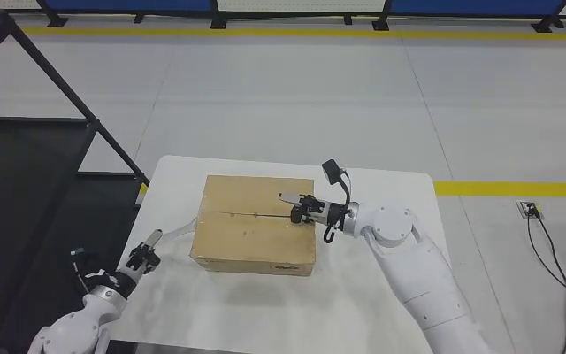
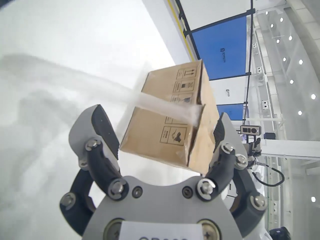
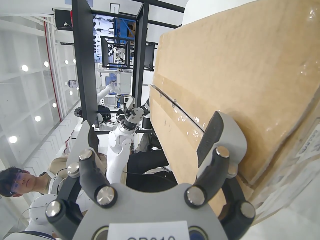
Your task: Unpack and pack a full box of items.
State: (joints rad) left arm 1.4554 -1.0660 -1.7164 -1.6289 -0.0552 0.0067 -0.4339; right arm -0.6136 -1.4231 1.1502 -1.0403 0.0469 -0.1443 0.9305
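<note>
A brown cardboard box (image 1: 255, 224) stands closed in the middle of the white table (image 1: 380, 292), with a seam (image 1: 243, 213) running along its top. A strip of clear tape (image 2: 165, 107) hangs loose from the box's end at the seam, on the side facing my left gripper. My right gripper (image 1: 292, 206) is open over the box's top near the seam; one finger (image 3: 215, 136) lies against the cardboard (image 3: 237, 76). My left gripper (image 1: 148, 248) is near the table's front left corner, apart from the box (image 2: 172, 116), open (image 2: 162, 131) with nothing between its fingers.
A black metal frame (image 1: 53, 177) stands just off the table's left side. The table has free room in front of the box and to its right. A yellow line (image 1: 495, 188) marks the floor beyond the table's right edge.
</note>
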